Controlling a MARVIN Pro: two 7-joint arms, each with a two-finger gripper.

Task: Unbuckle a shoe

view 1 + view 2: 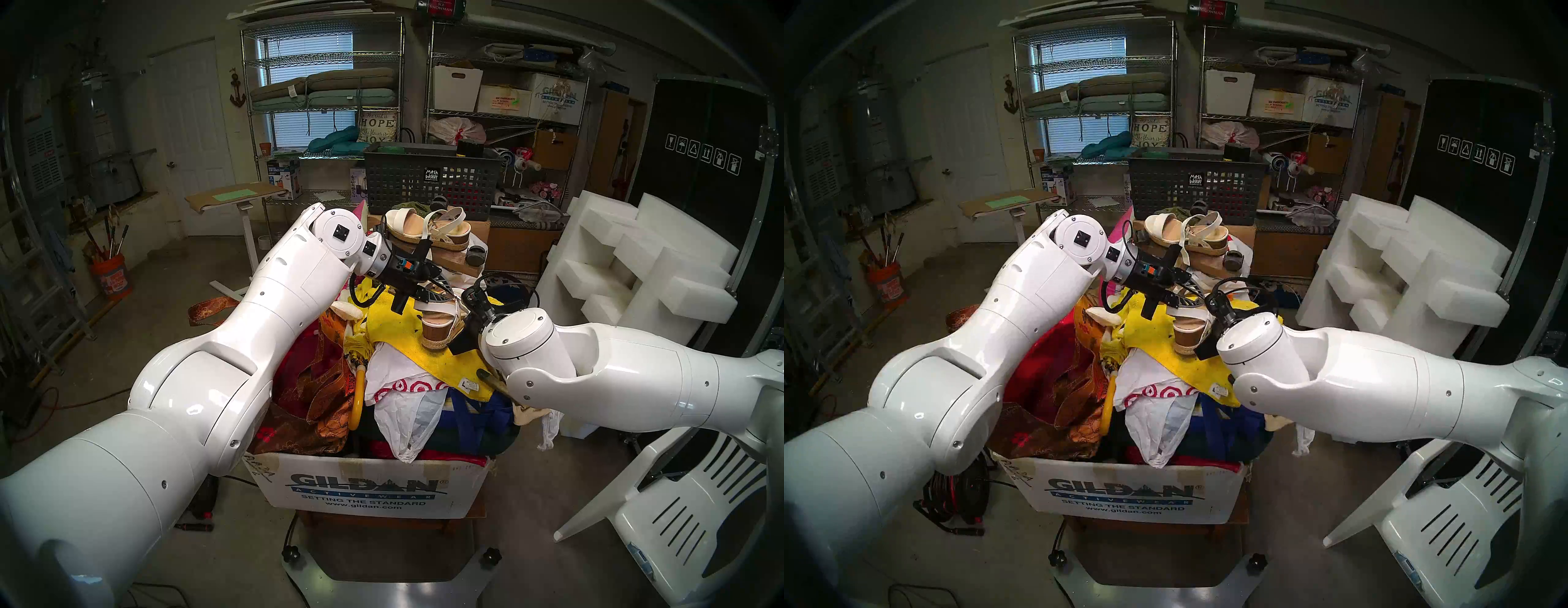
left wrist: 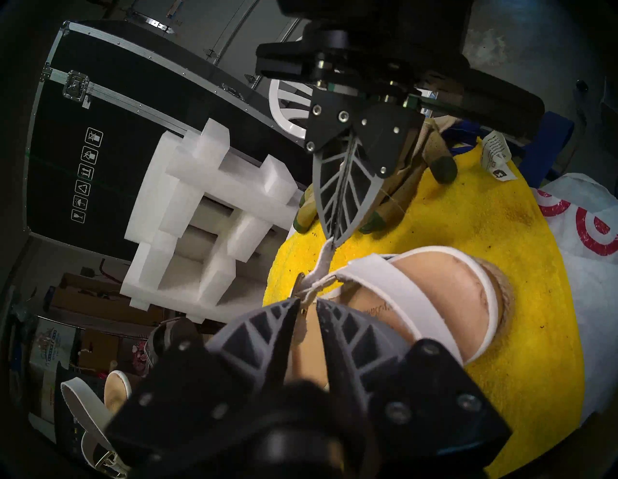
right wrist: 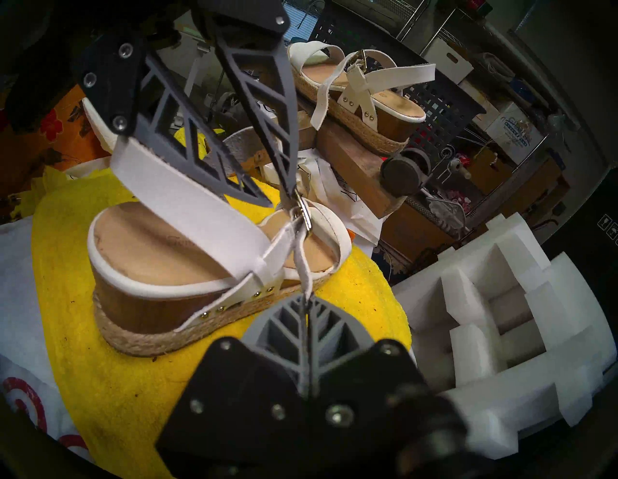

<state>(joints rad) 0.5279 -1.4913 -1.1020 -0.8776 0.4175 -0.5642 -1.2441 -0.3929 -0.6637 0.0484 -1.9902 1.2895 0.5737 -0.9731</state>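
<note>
Two ribbed grippers: right gripper (image 3: 306, 297) pinches the sandal (image 3: 174, 267)'s limp strap; left gripper (image 3: 284, 197), seemingly, clamps its metal buckle (image 3: 306, 217).

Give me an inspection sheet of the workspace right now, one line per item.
Surface: yellow towel over a heaped Gildan box.
Job's things: sandal upright on the towel; strap end pulled from the buckle.
Clutter: twin sandal on a wooden block behind; work glove; plastic bag.
Grippers: right gripper shut on the strap end; left gripper pinching at the buckle.
Cables: black wrist loops.
Surroundings: foam blocks, shelving, white chair.
</note>
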